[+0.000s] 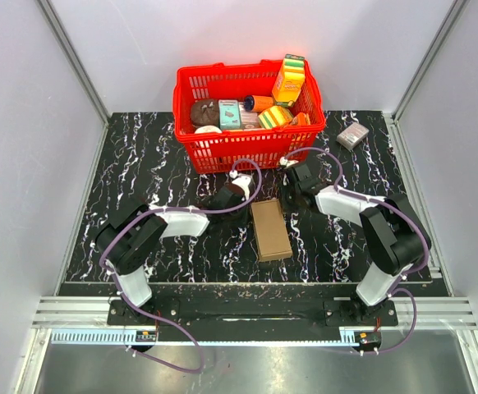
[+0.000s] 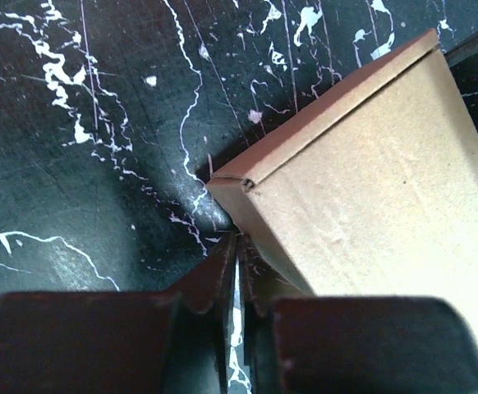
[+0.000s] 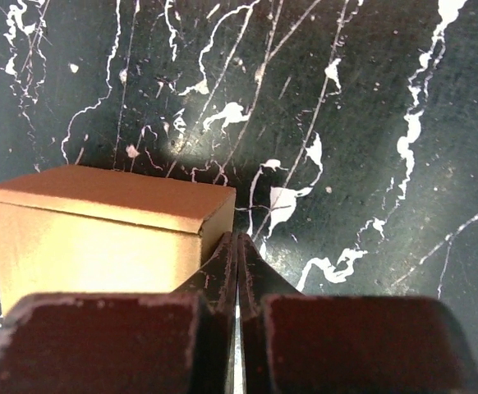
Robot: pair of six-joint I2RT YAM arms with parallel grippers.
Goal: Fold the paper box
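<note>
With my left tool (image 2: 237, 254) and right tool (image 3: 237, 246) pressed together, empty, I judge the centre-frame paper box (image 1: 270, 230) folded; next, retreat.

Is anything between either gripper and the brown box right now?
Nothing visible. The left gripper and right gripper, both shut, sit right beside the paper box's far corners, one on each side. Whether they touch it is unclear.

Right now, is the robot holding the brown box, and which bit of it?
Nothing is held. The left gripper and the right gripper both have their jaws shut with nothing between them, each next to a corner of the paper box.
</note>
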